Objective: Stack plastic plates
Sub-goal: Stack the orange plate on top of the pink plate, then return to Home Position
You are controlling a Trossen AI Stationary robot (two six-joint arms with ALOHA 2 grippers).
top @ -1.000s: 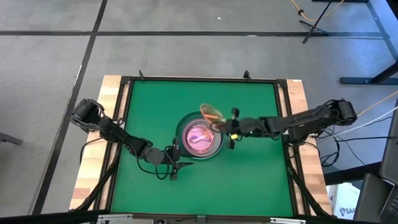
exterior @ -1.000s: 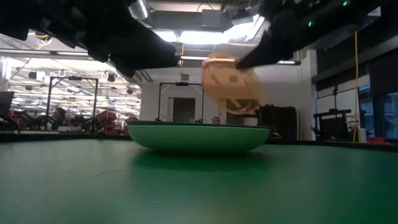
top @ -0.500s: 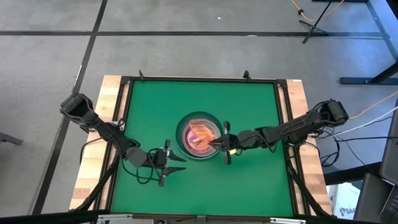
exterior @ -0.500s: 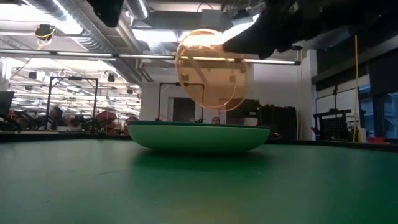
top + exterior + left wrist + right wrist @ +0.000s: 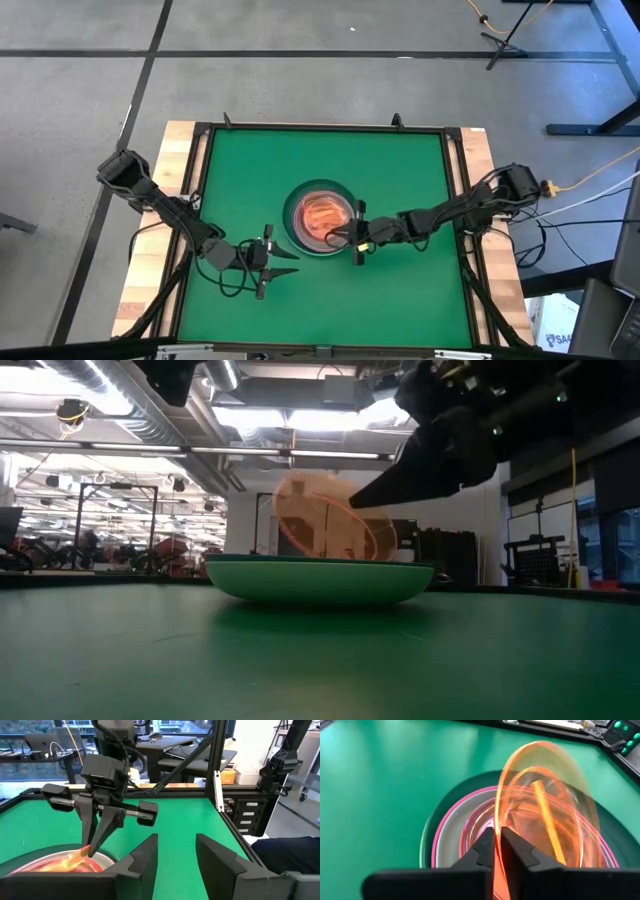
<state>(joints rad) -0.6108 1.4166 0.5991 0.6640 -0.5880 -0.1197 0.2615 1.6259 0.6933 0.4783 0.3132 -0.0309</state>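
One amber plate (image 5: 547,805) pinched by its near rim in right tool (image 5: 497,851), fingers nearly together with only the thin rim between them. Tilted steeply, far edge raised, hanging over the stack (image 5: 320,216) at mid surface (image 5: 400,290); low view puts its lower edge down at or behind the stack's rim, contact not resolvable. Stack from outside in: dark green plate (image 5: 320,578) at bottom, then pink rim (image 5: 436,845), pale grey-white band, small translucent pink inside; rest hidden under the amber one. Right tool reaching in from the stack's right side, fingertips just over its edge. Left tool (image 5: 284,256) released, fingers spread, grasping nothing, parked just off the stack's left-front, pointing toward it, apart from the plates.
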